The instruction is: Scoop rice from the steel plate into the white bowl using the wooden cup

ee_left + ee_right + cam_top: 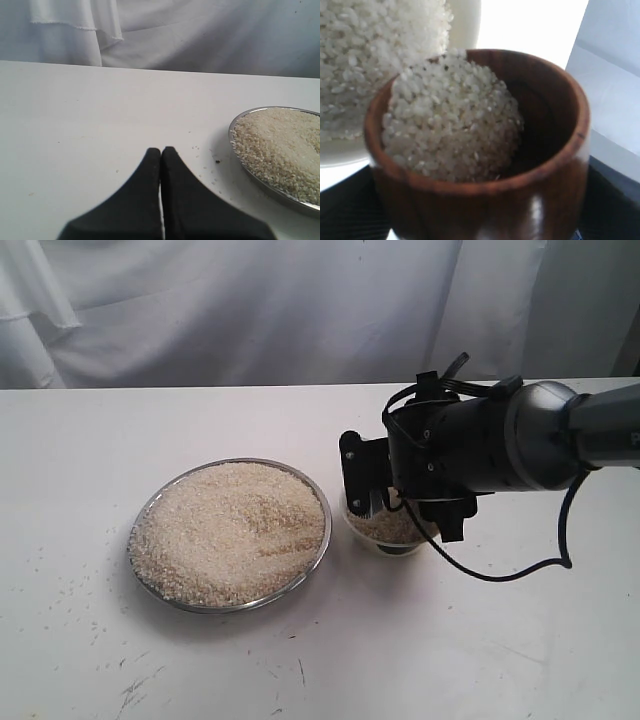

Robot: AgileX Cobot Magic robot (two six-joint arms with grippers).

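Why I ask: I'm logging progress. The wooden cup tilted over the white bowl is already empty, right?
Not empty. The wooden cup tilted over the white bowl holds a heap of rice reaching its lip, as the right wrist view shows.

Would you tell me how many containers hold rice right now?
3: the plate left of centre; the bowl right of it; the cup tipped toward that bowl, seen only in the right wrist view.
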